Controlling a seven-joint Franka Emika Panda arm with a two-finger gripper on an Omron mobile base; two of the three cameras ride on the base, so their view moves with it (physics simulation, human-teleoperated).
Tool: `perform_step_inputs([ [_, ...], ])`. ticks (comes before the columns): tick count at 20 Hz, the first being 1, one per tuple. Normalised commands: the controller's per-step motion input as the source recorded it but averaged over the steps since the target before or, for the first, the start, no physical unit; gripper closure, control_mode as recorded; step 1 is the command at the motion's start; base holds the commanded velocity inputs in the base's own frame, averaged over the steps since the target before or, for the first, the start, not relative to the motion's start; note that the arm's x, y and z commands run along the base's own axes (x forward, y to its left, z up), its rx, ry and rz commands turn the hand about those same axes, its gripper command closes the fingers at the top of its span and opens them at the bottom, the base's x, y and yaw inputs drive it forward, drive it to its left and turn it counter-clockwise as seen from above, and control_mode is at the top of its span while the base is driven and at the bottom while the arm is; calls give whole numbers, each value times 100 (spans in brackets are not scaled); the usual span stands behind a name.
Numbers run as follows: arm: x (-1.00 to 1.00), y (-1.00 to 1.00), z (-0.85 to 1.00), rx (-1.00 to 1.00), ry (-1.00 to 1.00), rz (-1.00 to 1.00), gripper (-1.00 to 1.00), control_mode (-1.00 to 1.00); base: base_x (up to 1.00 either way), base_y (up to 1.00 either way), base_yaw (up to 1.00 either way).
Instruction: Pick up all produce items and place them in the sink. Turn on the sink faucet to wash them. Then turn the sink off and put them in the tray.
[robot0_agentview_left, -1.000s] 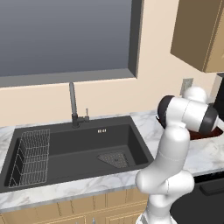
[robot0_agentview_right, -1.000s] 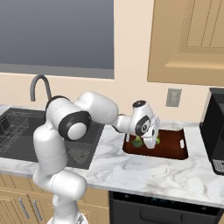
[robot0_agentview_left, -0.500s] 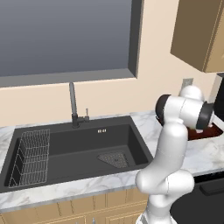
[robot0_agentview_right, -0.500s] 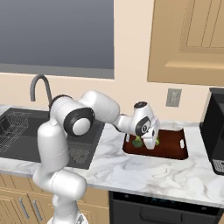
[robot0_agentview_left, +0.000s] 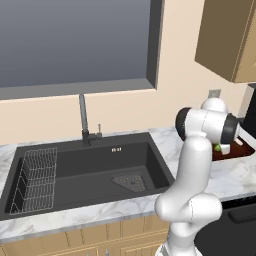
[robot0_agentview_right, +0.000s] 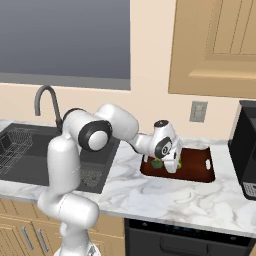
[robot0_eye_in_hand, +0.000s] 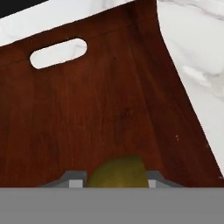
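Elbow swung slightly; claw (robot0_eye_in_hand: 114, 183) grips one green fruit (robot0_eye_in_hand: 117, 173) over one tray (robot0_eye_in_hand: 87, 113).

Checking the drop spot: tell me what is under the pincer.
Under the pincer, which grips a green fruit, lies the bare brown tray. The fruit and the hand cover the tray surface right below.

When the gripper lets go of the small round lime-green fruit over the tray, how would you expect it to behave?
The lime-green fruit looks rounded and smooth, so it may roll once freed. It sits between the gripper fingers over the flat tray, whose low rim would probably stop a slow roll. It seems small and likely light and firm, so a gentle, low release should suffice.
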Motion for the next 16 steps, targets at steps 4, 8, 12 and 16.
perform_step_inputs([
  [4,11,0,-22,0,0,0,100,-100,0,0,0],
  [8,15,0,-17,0,0,0,100,-100,0,0,0],
  [12,12,0,-17,0,0,0,-100,-100,0,0,0],
  [16,5,0,-7,0,0,0,-100,-100,0,0,0],
])
